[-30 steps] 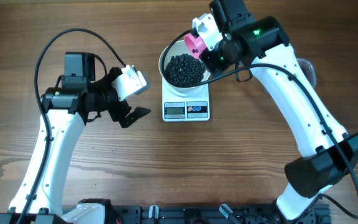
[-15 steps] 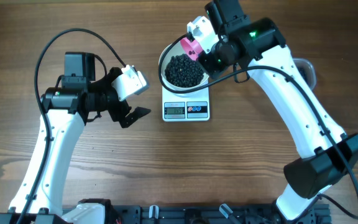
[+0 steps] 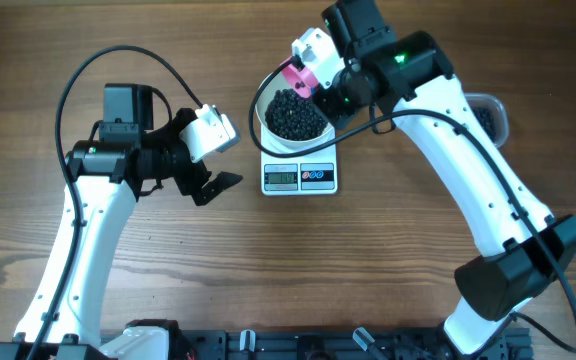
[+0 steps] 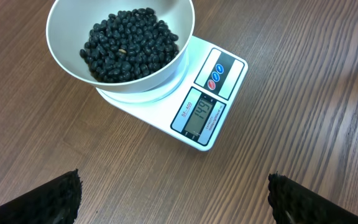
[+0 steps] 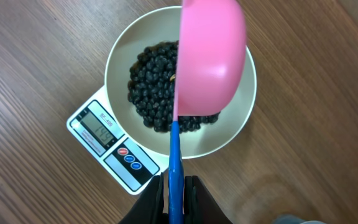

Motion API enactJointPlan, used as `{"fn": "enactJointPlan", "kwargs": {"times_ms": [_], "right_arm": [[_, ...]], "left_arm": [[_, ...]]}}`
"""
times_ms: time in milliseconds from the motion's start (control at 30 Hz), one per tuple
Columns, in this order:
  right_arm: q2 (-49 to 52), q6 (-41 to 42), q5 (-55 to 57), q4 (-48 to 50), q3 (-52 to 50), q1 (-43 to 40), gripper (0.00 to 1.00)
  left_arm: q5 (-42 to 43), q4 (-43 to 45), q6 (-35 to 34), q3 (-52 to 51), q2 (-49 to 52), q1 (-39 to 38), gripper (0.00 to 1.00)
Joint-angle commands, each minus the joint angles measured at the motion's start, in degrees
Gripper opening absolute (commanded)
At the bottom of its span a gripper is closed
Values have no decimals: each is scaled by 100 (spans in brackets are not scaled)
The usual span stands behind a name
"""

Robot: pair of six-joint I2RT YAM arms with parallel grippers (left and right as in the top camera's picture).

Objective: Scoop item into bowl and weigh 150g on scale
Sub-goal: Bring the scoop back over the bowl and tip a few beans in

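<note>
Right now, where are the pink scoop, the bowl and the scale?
pink scoop [image 5: 210, 59], right wrist view, its cup
bowl [image 5: 118, 68], right wrist view, bare left wall
scale [image 4: 202, 115], left wrist view, its display

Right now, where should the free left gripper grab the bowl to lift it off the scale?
Pinch the bowl rim on the side facing the left gripper, one finger inside, one outside. It looks too wide to span, the beans lie low, leaving bare wall, and the scoop hangs over the far side.
</note>
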Motion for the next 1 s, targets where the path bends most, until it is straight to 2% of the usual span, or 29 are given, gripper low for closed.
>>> {"fn": "enactJointPlan", "kwargs": {"times_ms": [0, 233, 367, 433, 667, 967], "right_arm": [[-184, -63, 341, 37, 155, -9, 4], [-181, 20, 219, 50, 155, -20, 4], [-179, 155, -535, 52, 155, -120, 4], [-181, 380, -490, 24, 155, -280, 4], [-181, 382, -566, 15, 155, -234, 4], [-181, 400, -1681, 13, 155, -721, 4]], "left_arm": [[24, -4, 118, -11, 33, 28, 100], [24, -4, 118, -11, 33, 28, 100], [24, -4, 118, -11, 33, 28, 100], [24, -4, 118, -11, 33, 28, 100], [24, -4, 118, -11, 33, 28, 100], [24, -4, 118, -11, 33, 28, 100]]}}
